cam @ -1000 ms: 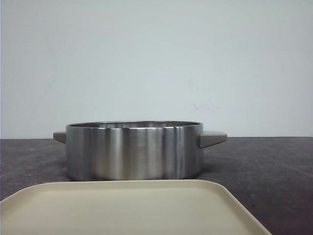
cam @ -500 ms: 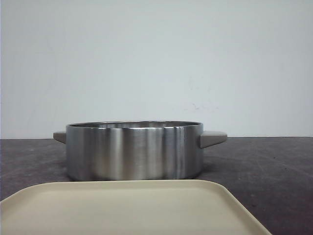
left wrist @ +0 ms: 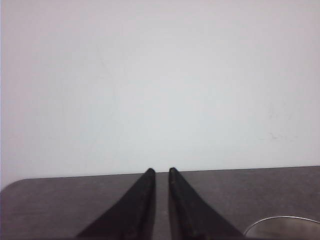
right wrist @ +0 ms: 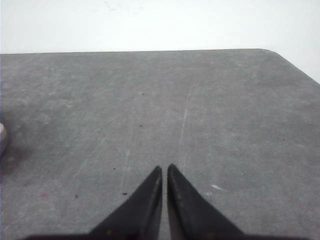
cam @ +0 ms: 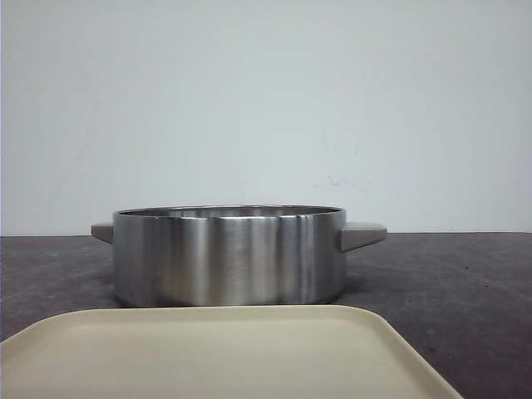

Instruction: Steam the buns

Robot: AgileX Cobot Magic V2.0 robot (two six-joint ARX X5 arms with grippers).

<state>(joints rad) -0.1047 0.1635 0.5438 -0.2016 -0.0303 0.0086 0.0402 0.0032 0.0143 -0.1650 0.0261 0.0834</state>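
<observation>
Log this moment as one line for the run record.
steel pot behind beige tray | buns: none visible | left gripper shut, empty | right gripper shut, empty, over table

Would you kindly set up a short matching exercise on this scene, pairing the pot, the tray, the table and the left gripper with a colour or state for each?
Things:
1. pot
2. tray
3. table
4. left gripper

Colours or states:
A. dark grey, mottled surface
B. black fingers close together, nothing between them
C. brushed silver metal, with side handles
D. plain cream, nearest the front camera

Pairs: 1-C, 2-D, 3-A, 4-B
</observation>
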